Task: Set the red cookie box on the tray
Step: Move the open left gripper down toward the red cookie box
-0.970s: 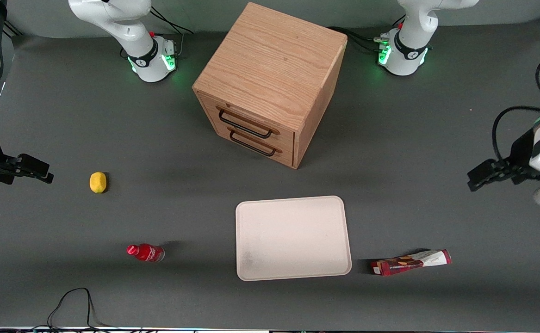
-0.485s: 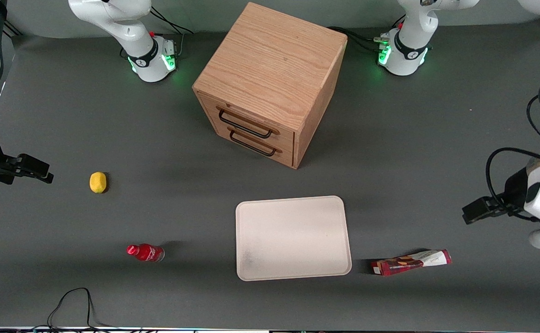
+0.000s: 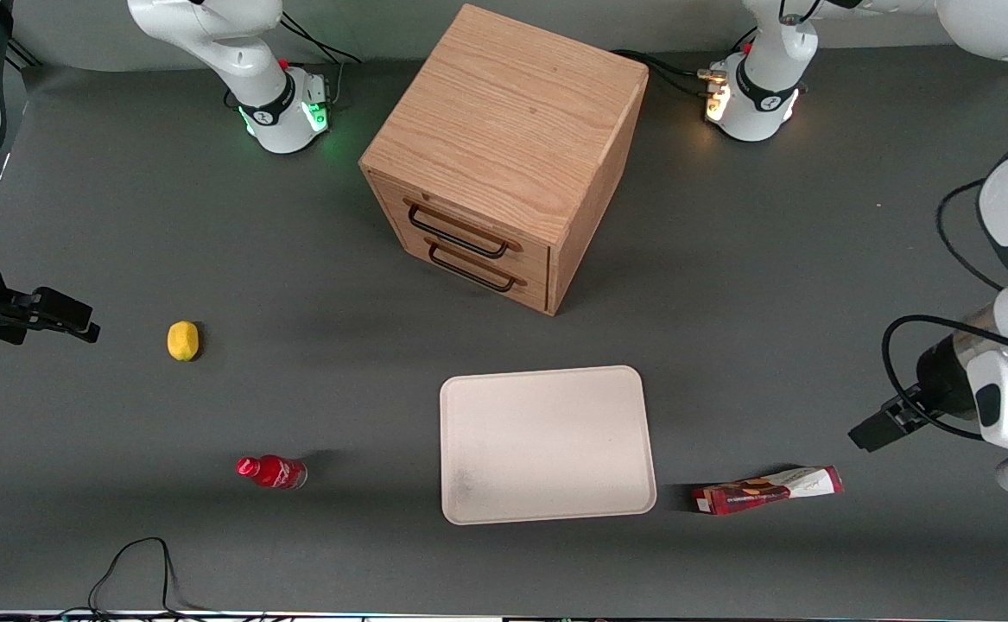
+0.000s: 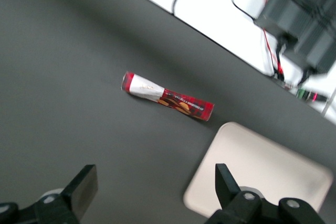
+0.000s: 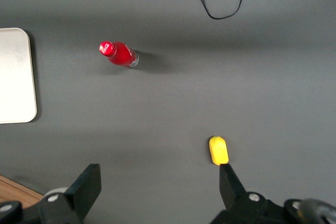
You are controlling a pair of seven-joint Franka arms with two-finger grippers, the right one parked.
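Hovering above the table, the gripper [image 4: 152, 195] has its jaws spread wide and empty. The red cookie box [image 4: 167, 96] lies flat ahead of them, well apart, just beside the tray [image 4: 262, 177]; presumably an approach pose framing the box.

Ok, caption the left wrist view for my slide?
Open gripper hovers above the table, red cookie box lying beside the tray.
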